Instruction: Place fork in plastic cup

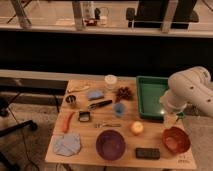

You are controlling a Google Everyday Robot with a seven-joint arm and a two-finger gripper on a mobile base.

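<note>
- Wooden table (pixel 87 152) stands before a dark wall.
- Silvery fork (pixel 107 125) lies flat between light-blue plastic cup (pixel 120 109) and purple bowl (pixel 110 144).
- White arm's gripper (pixel 171 119) hangs beside green tray (pixel 150 97); whether clenched, cannot tell.

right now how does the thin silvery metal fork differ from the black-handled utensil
The thin silvery metal fork is slimmer, all pale metal; the thicker black-handled utensil is darker. The fork lies crosswise behind the round purple bowl; the utensil slants, farther back. Both lie flat, away from the gripper at right.
</note>
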